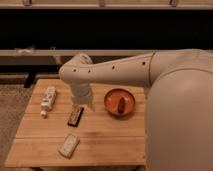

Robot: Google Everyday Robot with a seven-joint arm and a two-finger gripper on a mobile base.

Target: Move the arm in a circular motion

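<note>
The cream-white arm (130, 70) fills the right side of the camera view and reaches left over the wooden table (110, 142). It bends at a rounded joint (75, 74), and its ribbed wrist (81, 94) points down. The gripper (90, 105) sits just below the wrist, well above the table. It is right above a dark bar (75, 116) and left of an orange bowl (119, 102). Most of the gripper is hidden by the wrist.
A white bottle (48, 98) lies at the table's left. A pale packet (69, 145) lies near the front edge. The orange bowl holds a small brown item (121, 104). Dark shelving (110, 30) runs behind the table.
</note>
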